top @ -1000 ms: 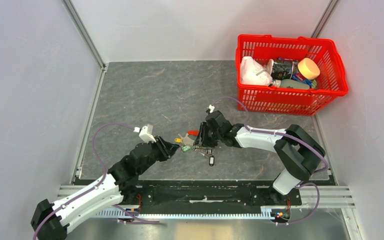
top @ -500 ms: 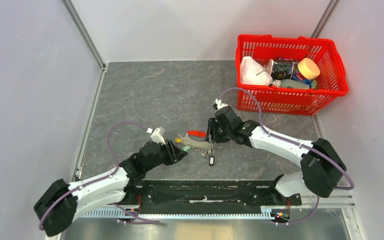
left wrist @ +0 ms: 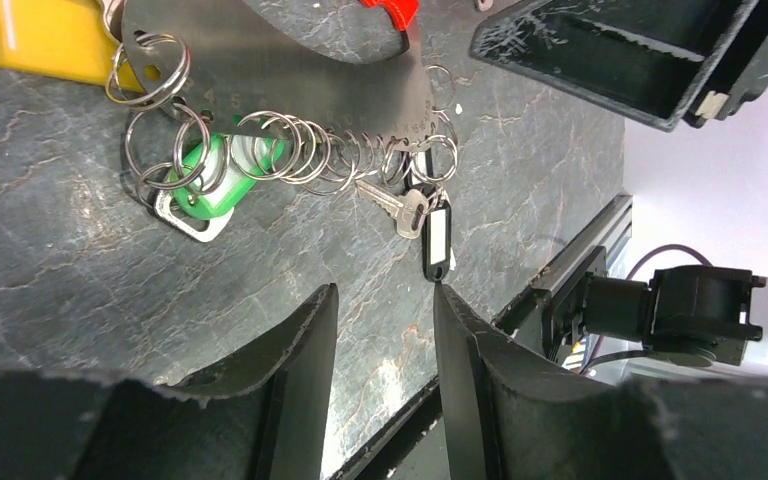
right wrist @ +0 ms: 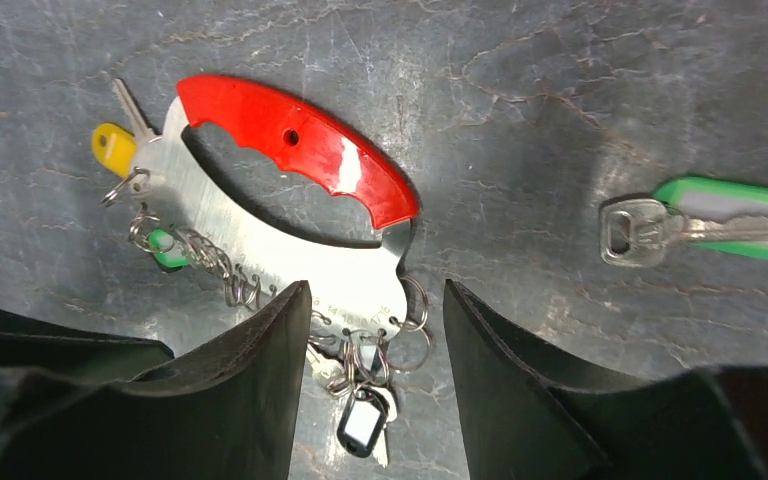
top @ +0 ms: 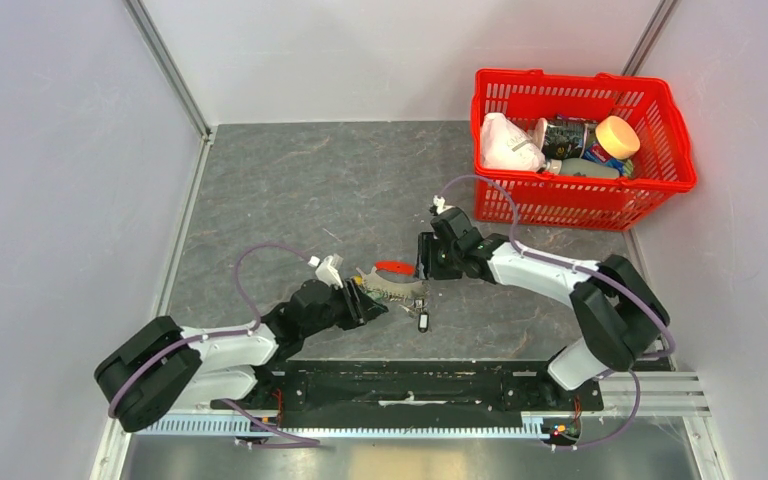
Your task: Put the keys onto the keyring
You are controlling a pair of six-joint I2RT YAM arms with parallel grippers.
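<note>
The keyring [top: 391,281] lies flat on the table: a silvery plate [right wrist: 260,250] with a red grip [right wrist: 300,150] and a row of small split rings along its edge. Keys with yellow [right wrist: 112,145], green [left wrist: 205,180] and black-and-white [left wrist: 437,235] tags hang from those rings. One loose key with a green tag [right wrist: 700,225] lies on the table apart from it. My left gripper [left wrist: 385,290] is open and empty, just short of the black tag. My right gripper [right wrist: 375,290] is open and empty above the plate's ringed edge.
A red plastic basket [top: 676,128] holding bottles and a white bag stands at the back right. Grey walls close in the table on the left, back and right. A black rail [top: 410,385] runs along the near edge.
My left gripper has pushed right, up to the keyring's left end. My right gripper has drawn back to the right, but is still over the keyring's right end. The keyring has shifted only slightly.
</note>
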